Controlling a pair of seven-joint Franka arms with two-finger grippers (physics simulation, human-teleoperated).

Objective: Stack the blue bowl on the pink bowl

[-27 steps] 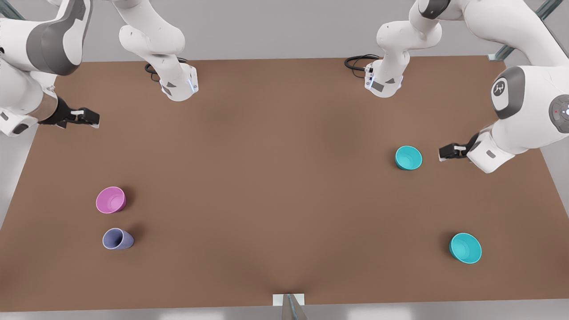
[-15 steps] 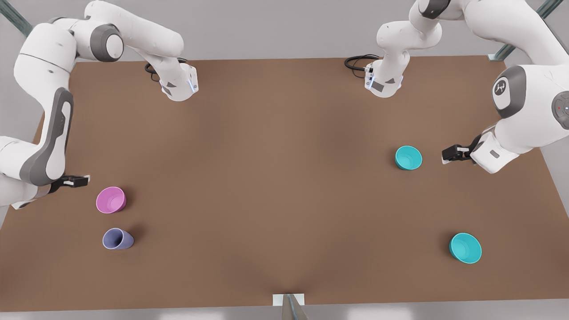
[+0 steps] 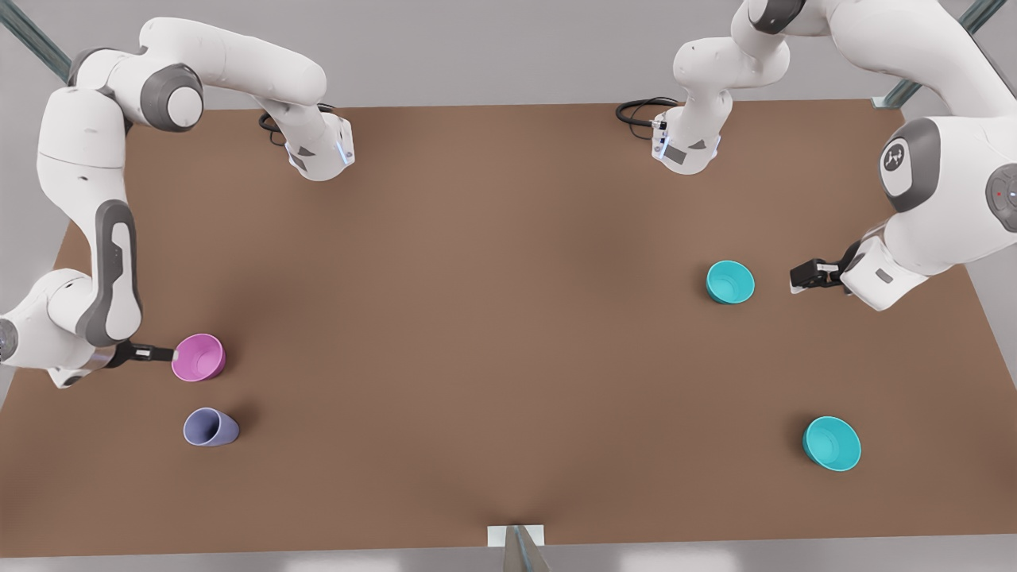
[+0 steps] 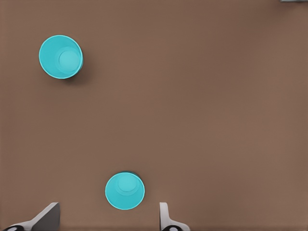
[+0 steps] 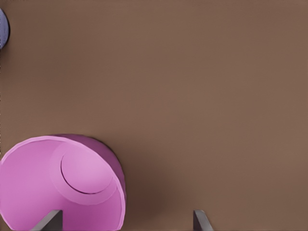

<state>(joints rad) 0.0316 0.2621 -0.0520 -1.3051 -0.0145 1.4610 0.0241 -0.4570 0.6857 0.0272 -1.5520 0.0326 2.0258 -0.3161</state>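
- The pink bowl (image 3: pixel 198 357) is parked upright near the front view's left edge of the brown surface (image 3: pixel 493 334), with the lavender cup (image 3: pixel 210 427) standing upright just below it, apart from it.
- The right tool (image 3: pixel 161 354) is seen right at the pink bowl's rim on the side toward the front view's left, touching it or very nearly; which one can't be made out.
- In the right wrist view the fingertips (image 5: pixel 48 222) are spread wide with the pink bowl (image 5: pixel 62 185) partly between them, one tip over the bowl's rim and the other out over bare surface, so nothing is gripped.
- The blue bowl (image 3: pixel 730 282) is found upright on the front view's right side, well apart from the pink one.
- The left tool (image 3: pixel 806 275) is held near the blue bowl, off to the front view's right of it, with a clear gap.
- In the left wrist view the fingers (image 4: pixel 164 217) are wide open and empty, with the blue bowl (image 4: pixel 125 191) roughly centred ahead of the gap.
- A second, slightly wider teal bowl (image 3: pixel 832 443) is sat lower down toward the front view's right corner, well clear of everything; it's also caught in the left wrist view (image 4: pixel 60 56).
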